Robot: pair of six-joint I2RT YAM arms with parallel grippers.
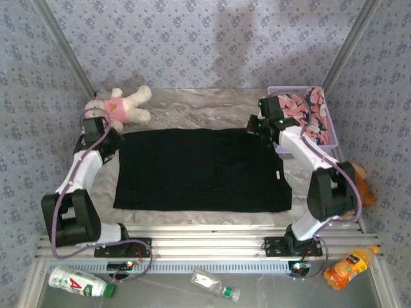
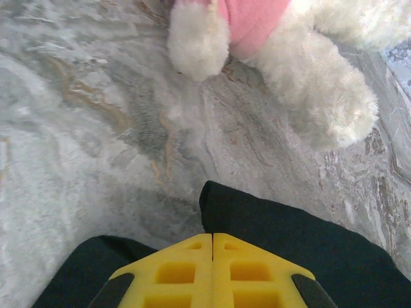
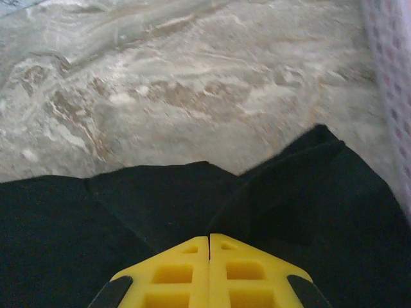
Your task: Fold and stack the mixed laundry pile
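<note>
Black T-shirt (image 1: 202,170) corners in both pincers (image 2: 212,236) (image 3: 209,238)

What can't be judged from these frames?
- Wrist views: whether the left gripper or right gripper pinches the black T-shirt; their shut jaws cover the contact.
- Top external: pink garment in the basket, partly behind the right arm.
- Left wrist: plush toy, cut off by the top edge.
</note>
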